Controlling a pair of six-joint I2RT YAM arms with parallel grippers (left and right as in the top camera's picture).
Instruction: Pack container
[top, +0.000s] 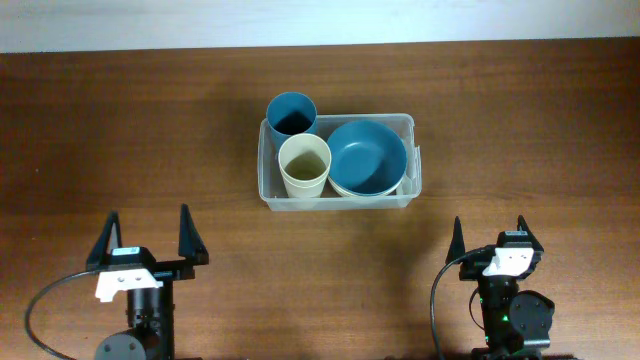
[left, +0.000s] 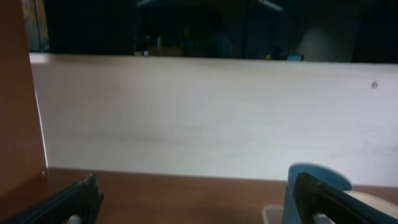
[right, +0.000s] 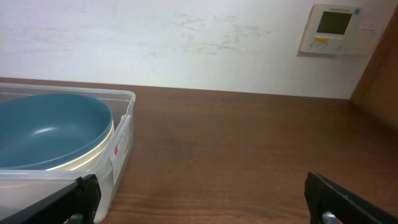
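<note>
Clear translucent rectangular plastic container (top: 340, 204): probably light, flexible, slick; best pinched at stiff rim. Both sets of jaws released, empty.

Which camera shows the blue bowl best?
The overhead view: the blue bowl shows whole there, sitting in the container. The right wrist view sees it closer, but cut off at the left edge of the picture. The left wrist view does not show it.
</note>
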